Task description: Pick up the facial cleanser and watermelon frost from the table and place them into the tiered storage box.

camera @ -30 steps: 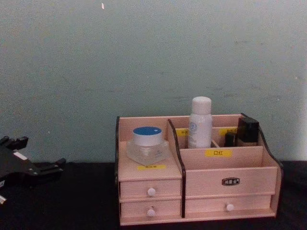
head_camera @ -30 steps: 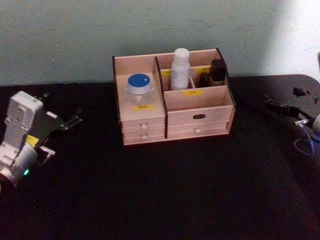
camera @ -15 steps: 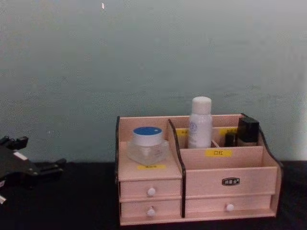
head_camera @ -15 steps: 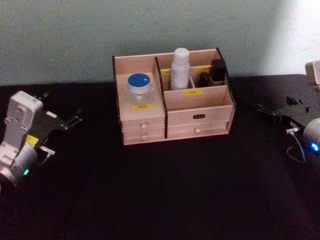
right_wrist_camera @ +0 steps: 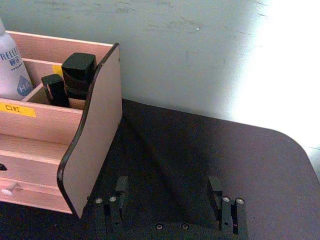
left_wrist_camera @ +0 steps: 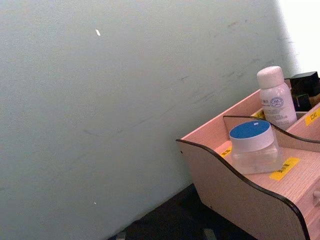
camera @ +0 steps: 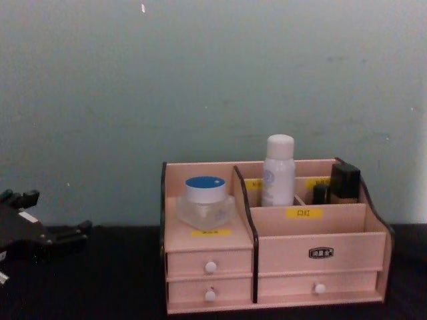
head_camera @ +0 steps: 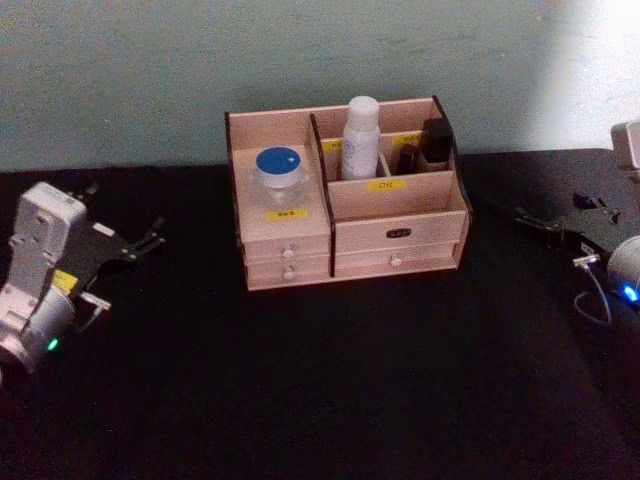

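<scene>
The tiered storage box (head_camera: 400, 215) stands at the back middle of the black table. The facial cleanser (head_camera: 360, 138) stands upright in its rear middle compartment, also seen in the chest view (camera: 278, 171) and left wrist view (left_wrist_camera: 275, 97). The watermelon frost (head_camera: 278, 172) sits on the box's left step (camera: 205, 200) (left_wrist_camera: 252, 145). My left gripper (head_camera: 122, 212) rests open at the far left of the table, well clear of the box. My right gripper (head_camera: 560, 212) is open at the far right, its fingers (right_wrist_camera: 121, 187) spread beside the box's side wall (right_wrist_camera: 95, 125).
Two small dark bottles (right_wrist_camera: 75, 75) stand in the box's rear right compartment. Drawers with white knobs (camera: 210, 267) face me. A pale wall rises right behind the box. Black tabletop (head_camera: 330, 380) spreads in front of it and to both sides.
The right gripper has shifted slightly nearer and towards the box over the last second. The left arm, the box and both items have stayed put.
</scene>
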`<action>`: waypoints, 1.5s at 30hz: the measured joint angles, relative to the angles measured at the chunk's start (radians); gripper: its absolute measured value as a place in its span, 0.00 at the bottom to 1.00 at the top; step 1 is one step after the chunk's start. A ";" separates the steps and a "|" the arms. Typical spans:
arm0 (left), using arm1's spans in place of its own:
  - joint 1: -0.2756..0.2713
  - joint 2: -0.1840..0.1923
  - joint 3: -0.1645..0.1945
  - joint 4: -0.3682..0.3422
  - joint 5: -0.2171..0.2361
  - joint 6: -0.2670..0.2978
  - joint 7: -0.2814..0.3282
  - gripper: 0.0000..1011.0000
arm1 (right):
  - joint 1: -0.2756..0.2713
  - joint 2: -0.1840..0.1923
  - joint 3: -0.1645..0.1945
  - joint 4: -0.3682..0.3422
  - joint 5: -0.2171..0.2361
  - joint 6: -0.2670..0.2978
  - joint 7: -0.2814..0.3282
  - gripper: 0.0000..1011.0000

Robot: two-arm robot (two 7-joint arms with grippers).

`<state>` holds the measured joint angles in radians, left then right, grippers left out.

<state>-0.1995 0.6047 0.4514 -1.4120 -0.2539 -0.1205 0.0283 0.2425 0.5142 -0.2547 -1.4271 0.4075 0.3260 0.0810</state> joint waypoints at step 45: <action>0.000 0.000 0.000 0.000 0.000 0.000 0.000 0.99 | 0.001 0.001 -0.001 -0.001 0.002 0.000 0.001 0.99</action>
<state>-0.1995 0.6047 0.4513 -1.4120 -0.2539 -0.1205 0.0283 0.2436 0.5157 -0.2553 -1.4283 0.4094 0.3260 0.0824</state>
